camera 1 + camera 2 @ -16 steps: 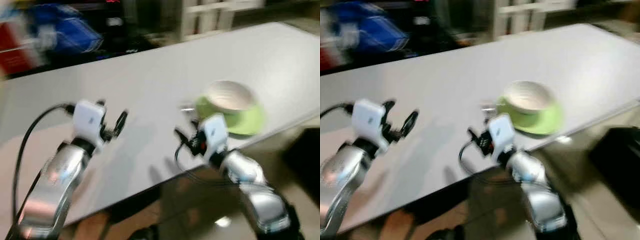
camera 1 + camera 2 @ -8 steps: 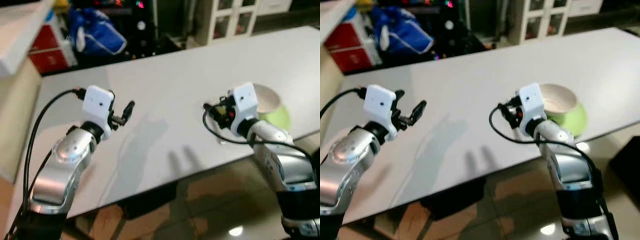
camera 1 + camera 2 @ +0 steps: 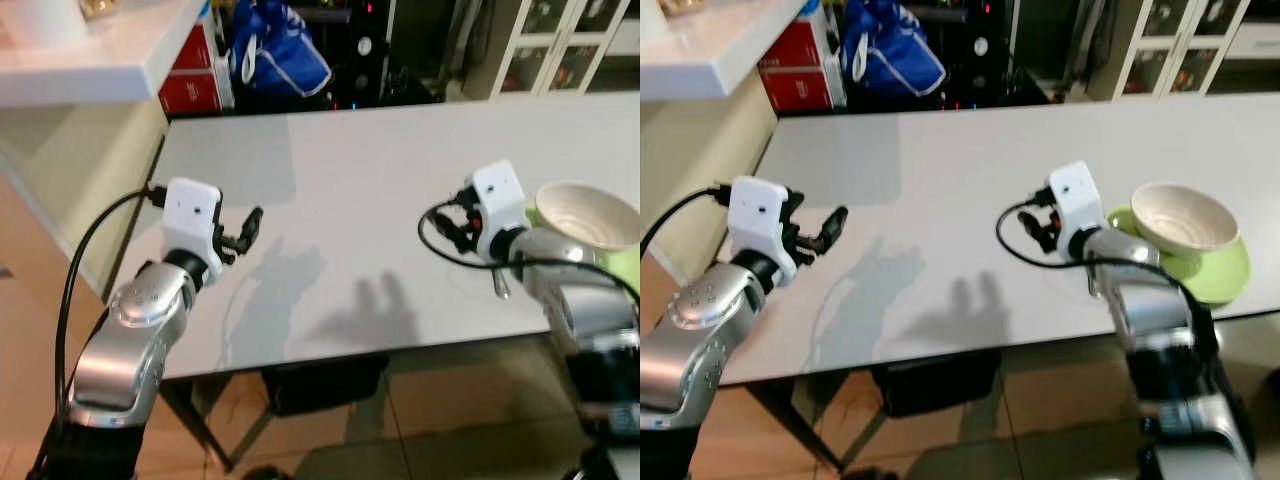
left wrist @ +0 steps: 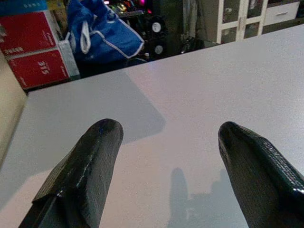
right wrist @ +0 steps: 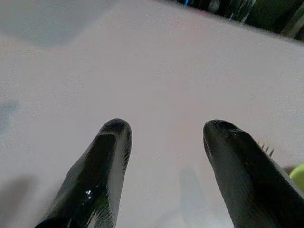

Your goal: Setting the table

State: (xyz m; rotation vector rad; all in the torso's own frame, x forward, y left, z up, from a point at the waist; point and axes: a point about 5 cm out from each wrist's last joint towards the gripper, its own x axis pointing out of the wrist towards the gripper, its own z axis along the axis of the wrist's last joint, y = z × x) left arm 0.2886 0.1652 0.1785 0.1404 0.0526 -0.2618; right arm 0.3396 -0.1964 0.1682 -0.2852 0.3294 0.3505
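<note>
Both pincers hang over the white surface (image 3: 360,200) with fingers apart and nothing held: left pincer (image 3: 245,232) at my 10 o'clock, right pincer (image 3: 1040,228) toward 1 o'clock. At 2 o'clock, near the front edge, a white bowl (image 3: 1185,217) sits on a green plate (image 3: 1225,272); something slim beside the plate (image 3: 499,284) may be cutlery. I judge this a pause between placements. Next, I must pick the following item.
</note>
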